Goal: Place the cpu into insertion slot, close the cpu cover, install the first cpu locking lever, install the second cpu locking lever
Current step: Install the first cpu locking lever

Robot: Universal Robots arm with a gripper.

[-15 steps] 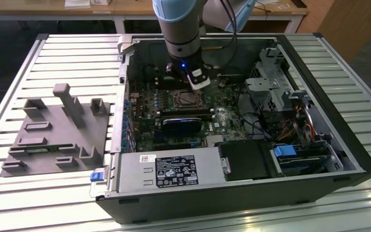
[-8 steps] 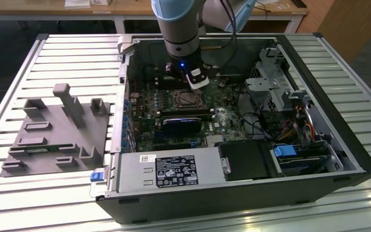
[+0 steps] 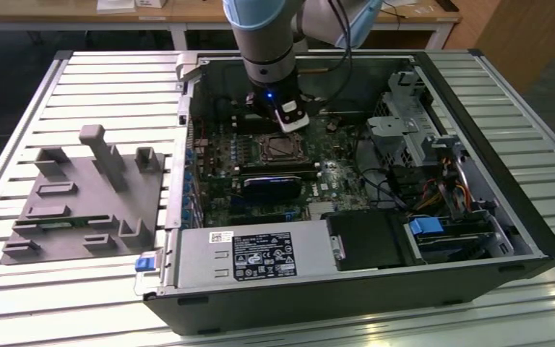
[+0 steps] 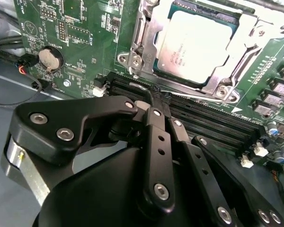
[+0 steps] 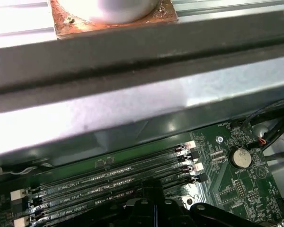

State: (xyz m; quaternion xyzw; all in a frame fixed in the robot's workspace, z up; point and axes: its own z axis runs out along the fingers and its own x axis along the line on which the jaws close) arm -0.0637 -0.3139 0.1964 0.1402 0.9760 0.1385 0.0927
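Note:
The cpu (image 4: 194,45) lies silvery and flat in the insertion slot (image 4: 135,35) on the green board. The cpu cover (image 4: 250,32), a silver frame, lies down over the chip's edges. A thin wire locking lever (image 4: 141,86) runs along the socket's edge beside the memory slots. My gripper (image 4: 155,97) is shut, and its black fingertips meet right at that lever's curved end. In the exterior view the gripper (image 3: 290,119) hangs inside the open computer case, just behind the socket (image 3: 280,148). The fingertips (image 5: 154,208) also show low in the first wrist view.
Long black memory slots (image 4: 203,118) lie beside the socket, with a coin battery (image 4: 50,58) further off. The case holds a power supply (image 3: 248,253), a black cooler block (image 3: 275,184), a drive cage (image 3: 412,123) and cables (image 3: 403,195). A grey fixture (image 3: 84,195) sits outside.

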